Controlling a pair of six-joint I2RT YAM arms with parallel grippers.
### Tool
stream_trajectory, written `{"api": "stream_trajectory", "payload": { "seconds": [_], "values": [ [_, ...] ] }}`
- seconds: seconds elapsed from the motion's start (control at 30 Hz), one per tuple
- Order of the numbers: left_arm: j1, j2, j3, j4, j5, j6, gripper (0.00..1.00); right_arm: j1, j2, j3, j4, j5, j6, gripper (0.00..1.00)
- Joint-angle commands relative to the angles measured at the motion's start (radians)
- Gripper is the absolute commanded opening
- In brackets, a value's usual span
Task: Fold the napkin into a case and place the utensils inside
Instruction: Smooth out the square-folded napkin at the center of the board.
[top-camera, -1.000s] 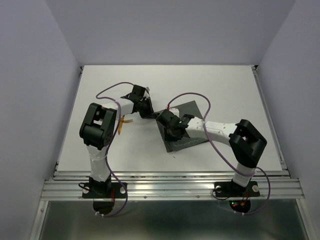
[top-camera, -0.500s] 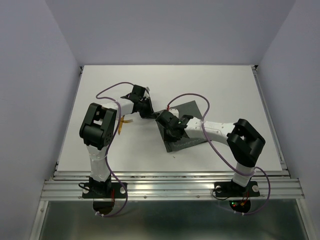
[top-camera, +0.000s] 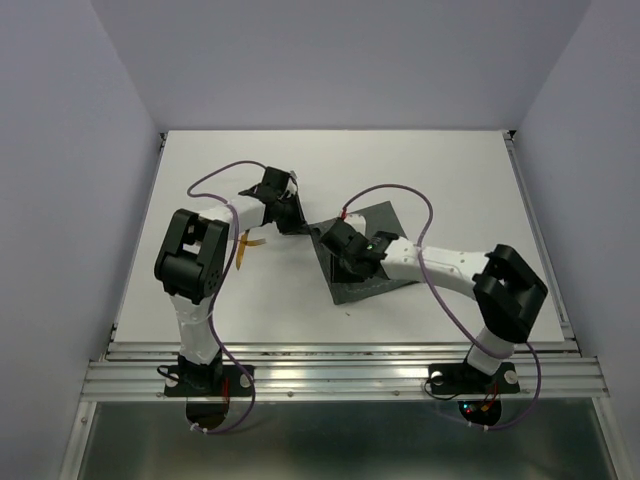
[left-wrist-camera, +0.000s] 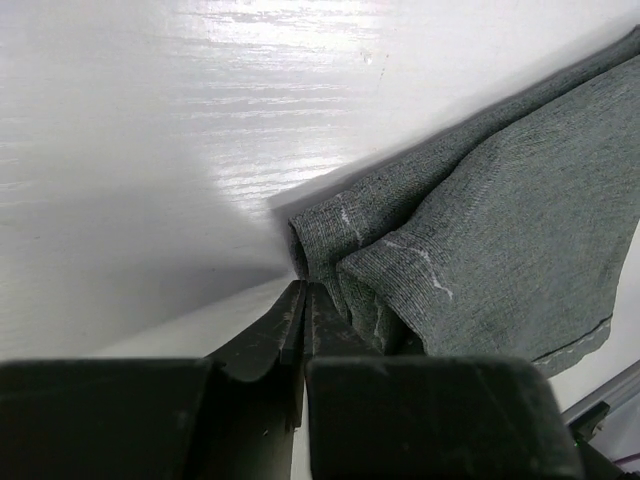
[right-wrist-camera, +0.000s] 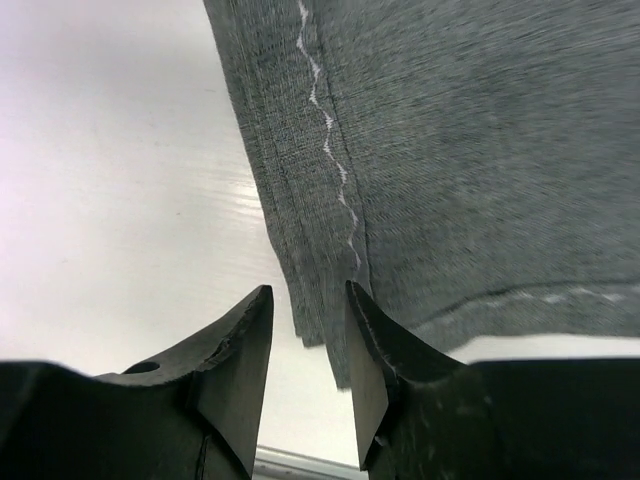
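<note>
The dark grey-green napkin (top-camera: 385, 222) lies partly folded at the table's middle. My left gripper (top-camera: 297, 224) is at its left corner. In the left wrist view the gripper (left-wrist-camera: 303, 288) is shut, its tips pinching the bunched, raised corner of the napkin (left-wrist-camera: 500, 220). My right gripper (top-camera: 345, 268) hovers over the napkin's left part. In the right wrist view it (right-wrist-camera: 308, 290) is open a little, just above the folded, stitched edge of the napkin (right-wrist-camera: 480, 150), holding nothing. The gold utensils (top-camera: 246, 243) lie on the table left of the napkin, partly hidden by the left arm.
The white table (top-camera: 450, 170) has a metal rail (top-camera: 340, 352) along its near edge. Purple cables loop over both arms. Grey walls close in the back and both sides.
The right arm's elbow has swung to the right and its gripper has shifted slightly over the napkin. The left arm has barely moved and stays at the corner.
</note>
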Motion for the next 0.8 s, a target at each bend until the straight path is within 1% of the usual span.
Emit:
{"api": "stream_trajectory", "payload": {
  "seconds": [0.0,0.07,0.13,0.2,0.3,0.33,0.4,0.53,0.67,0.77],
  "values": [
    [0.004,-0.111,0.061,-0.045,-0.061,0.023,0.14,-0.039,-0.177,-0.041,0.003,0.098,0.018,0.41],
    [0.005,-0.14,0.075,-0.068,-0.101,0.029,0.18,-0.075,-0.254,-0.095,0.001,0.095,0.023,0.41],
    [0.005,-0.158,0.081,-0.08,-0.116,0.032,0.2,-0.113,-0.297,-0.133,0.001,0.08,0.02,0.4],
    [0.004,-0.186,0.081,-0.08,-0.115,0.03,0.22,-0.178,-0.337,-0.187,0.003,0.06,0.012,0.39],
    [-0.024,-0.223,0.074,-0.082,-0.104,0.027,0.22,-0.259,-0.366,-0.253,0.006,0.0,0.0,0.32],
    [-0.036,-0.23,0.071,-0.082,-0.104,0.029,0.22,-0.273,-0.369,-0.262,0.007,-0.008,-0.006,0.3],
    [-0.077,-0.243,0.066,-0.08,-0.098,0.026,0.22,-0.307,-0.365,-0.277,0.012,-0.035,-0.014,0.29],
    [-0.139,-0.217,0.066,-0.047,-0.046,0.014,0.21,-0.316,-0.33,-0.27,0.039,-0.072,-0.029,0.29],
    [-0.154,-0.169,0.066,-0.022,-0.009,0.01,0.2,-0.336,-0.279,-0.267,0.055,-0.065,-0.048,0.29],
    [-0.153,-0.085,0.088,-0.023,-0.006,0.032,0.16,-0.377,-0.267,-0.277,0.059,-0.068,-0.072,0.29]
  ]
}}
